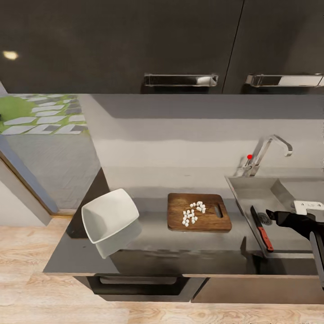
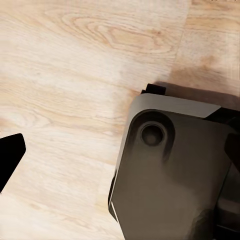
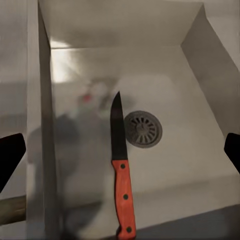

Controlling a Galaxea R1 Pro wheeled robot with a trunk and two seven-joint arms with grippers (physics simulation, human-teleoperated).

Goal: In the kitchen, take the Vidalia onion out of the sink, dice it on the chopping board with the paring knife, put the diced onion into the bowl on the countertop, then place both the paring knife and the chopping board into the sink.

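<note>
The paring knife (image 1: 262, 229) (image 3: 121, 170) lies loose in the sink (image 1: 252, 191) (image 3: 190, 165), red handle toward the near wall and dark blade pointing at the back. My right gripper (image 1: 271, 214) (image 3: 120, 152) hovers open above it, fingers wide apart and holding nothing. The chopping board (image 1: 211, 222) rests on the countertop (image 1: 157, 243) left of the sink, with the diced onion (image 1: 193, 213) scattered on it as small white cubes. The white bowl (image 1: 110, 216) sits tilted at the countertop's left end. My left gripper (image 2: 120, 155) is open, low over the floor.
A chrome tap (image 1: 265, 153) with a red dot stands behind the sink, and a round drain (image 3: 143, 128) lies beside the blade. Black wall cabinets hang overhead. The robot's dark base (image 2: 170, 170) and pale wood floor (image 2: 65, 75) lie below the left gripper.
</note>
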